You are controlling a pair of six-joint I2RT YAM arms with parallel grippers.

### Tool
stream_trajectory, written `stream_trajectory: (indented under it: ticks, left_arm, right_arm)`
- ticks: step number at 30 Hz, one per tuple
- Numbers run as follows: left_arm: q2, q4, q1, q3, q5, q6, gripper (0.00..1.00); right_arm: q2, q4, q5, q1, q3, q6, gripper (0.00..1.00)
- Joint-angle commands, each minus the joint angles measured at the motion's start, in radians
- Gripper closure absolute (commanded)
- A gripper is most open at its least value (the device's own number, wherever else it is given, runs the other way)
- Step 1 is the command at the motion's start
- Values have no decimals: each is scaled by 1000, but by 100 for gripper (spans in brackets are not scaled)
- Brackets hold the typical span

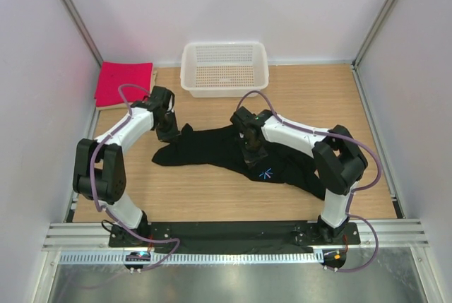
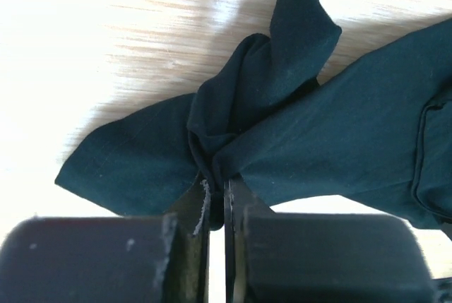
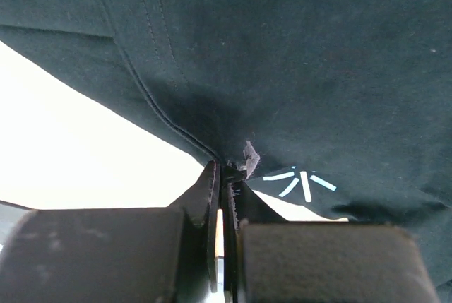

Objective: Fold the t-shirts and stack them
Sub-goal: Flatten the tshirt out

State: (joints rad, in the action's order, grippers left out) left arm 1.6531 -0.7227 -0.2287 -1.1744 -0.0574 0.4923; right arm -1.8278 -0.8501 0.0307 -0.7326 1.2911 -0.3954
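The black shirt [image 1: 226, 151] lies crumpled across the middle of the table [image 1: 212, 193], stretching from 9 o'clock towards 4 o'clock. The left claw [image 2: 215, 186] is pressed together on a bunched fold at the shirt's 9 o'clock end, with cloth fanning away from it towards 12 and 2 o'clock. The right claw [image 3: 224, 169] pinches a stitched edge near the shirt's middle, and the blue mark [image 3: 300, 183] sits just beside it at 3 o'clock. The pink shirt [image 1: 123, 82] lies folded at the table's 10 o'clock corner on a beige shirt [image 1: 111, 106]. A white basket [image 1: 224, 68] stands at 12 o'clock.
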Motion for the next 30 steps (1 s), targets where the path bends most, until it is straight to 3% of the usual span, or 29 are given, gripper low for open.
stream_trajectory:
  ticks: [1,9,14,18,27,30]
  left_arm:
    - [-42,6,6,-19,-10,-11,100]
    - [-251,-76,6,-123,51,32,100]
    - [-397,-113,5,-171,51,68,100]
    - [-487,-153,5,-202,51,91,100]
    - [-858,-198,5,-105,128,143,96]
    - [-953,-196,5,-71,128,184,88]
  right_arm:
    - [53,-25,-67,-1,28,-7,99]
    - [335,-223,-411,74,224,-45,99]
    - [485,-297,-538,150,489,-27,99]
    - [556,-308,-569,153,716,7,99]
    - [757,-150,-497,154,918,67,99]
    - [768,-132,-474,153,1000,56,99]
